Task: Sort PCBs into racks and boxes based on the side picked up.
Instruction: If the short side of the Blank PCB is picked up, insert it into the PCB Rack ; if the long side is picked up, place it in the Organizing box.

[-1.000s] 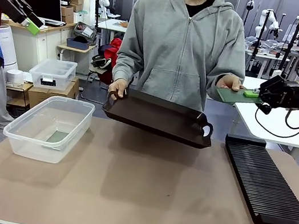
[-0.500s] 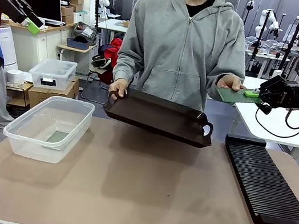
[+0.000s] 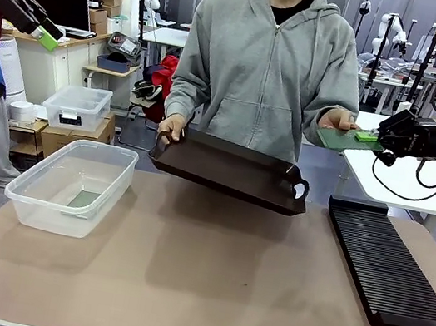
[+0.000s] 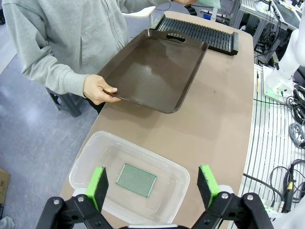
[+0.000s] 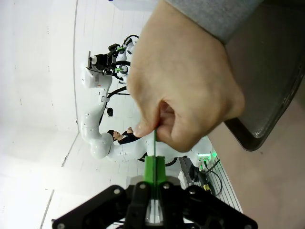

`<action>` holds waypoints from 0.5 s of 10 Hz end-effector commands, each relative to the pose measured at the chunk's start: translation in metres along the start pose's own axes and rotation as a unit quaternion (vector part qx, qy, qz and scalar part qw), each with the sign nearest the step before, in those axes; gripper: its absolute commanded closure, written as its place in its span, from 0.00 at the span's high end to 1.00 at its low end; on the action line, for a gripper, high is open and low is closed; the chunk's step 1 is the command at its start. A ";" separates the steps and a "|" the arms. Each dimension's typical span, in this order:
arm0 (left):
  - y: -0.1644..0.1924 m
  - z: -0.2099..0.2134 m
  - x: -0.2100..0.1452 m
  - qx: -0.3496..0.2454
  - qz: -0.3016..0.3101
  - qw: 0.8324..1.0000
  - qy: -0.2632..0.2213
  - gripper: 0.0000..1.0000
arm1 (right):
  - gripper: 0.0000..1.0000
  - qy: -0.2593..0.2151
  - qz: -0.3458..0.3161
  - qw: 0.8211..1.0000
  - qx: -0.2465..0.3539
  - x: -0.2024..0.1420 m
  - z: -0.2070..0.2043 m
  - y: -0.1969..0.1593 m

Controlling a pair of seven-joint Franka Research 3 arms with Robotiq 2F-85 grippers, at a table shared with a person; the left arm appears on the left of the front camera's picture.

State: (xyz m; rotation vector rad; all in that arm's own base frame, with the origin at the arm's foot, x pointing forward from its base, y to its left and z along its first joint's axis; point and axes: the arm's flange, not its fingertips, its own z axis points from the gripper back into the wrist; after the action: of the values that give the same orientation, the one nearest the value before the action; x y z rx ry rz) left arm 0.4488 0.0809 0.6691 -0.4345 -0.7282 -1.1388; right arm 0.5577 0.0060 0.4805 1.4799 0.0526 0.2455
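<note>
Right end effector [image 3: 377, 139] is clamped shut on one end of a PCB [image 3: 339, 139], just past the surface's far right corner. Person's hand [image 3: 340, 119] grips the other end, so handover isn't released yet. Board lies roughly flat, long axis running hand-to-jaws. Rack [image 3: 388, 273] sits below it and nearer us, along the right edge, slots crosswise. Box [image 3: 40, 212] is well apart at the left edge, with a second PCB [image 4: 137, 180] flat inside. Right arm is nearer the rack. Left end effector [image 4: 152, 188] is fully open, empty, hovering above the box.
</note>
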 end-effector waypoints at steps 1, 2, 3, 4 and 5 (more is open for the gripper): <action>0.000 -0.001 0.000 0.000 0.001 1.000 0.002 1.00 | 0.00 0.005 0.000 1.000 -0.001 0.000 -0.002 0.000; 0.000 -0.001 0.000 0.000 0.001 1.000 0.002 1.00 | 0.00 0.005 0.000 1.000 -0.001 0.000 -0.002 0.000; 0.000 -0.001 0.000 0.000 0.001 1.000 0.002 1.00 | 0.00 0.005 0.000 1.000 -0.001 0.000 -0.002 0.000; 0.000 -0.001 0.000 0.000 0.001 1.000 0.002 1.00 | 0.00 0.005 0.000 1.000 -0.001 0.000 -0.002 0.000; 0.000 -0.001 0.000 0.000 0.001 1.000 0.002 1.00 | 0.00 0.005 0.000 1.000 -0.001 0.000 -0.002 0.000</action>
State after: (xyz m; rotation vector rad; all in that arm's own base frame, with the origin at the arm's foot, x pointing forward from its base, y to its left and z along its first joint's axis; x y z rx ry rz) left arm 0.4488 0.0809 0.6691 -0.4345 -0.7282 -1.1388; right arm 0.5576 0.0060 0.4805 1.4802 0.0532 0.2460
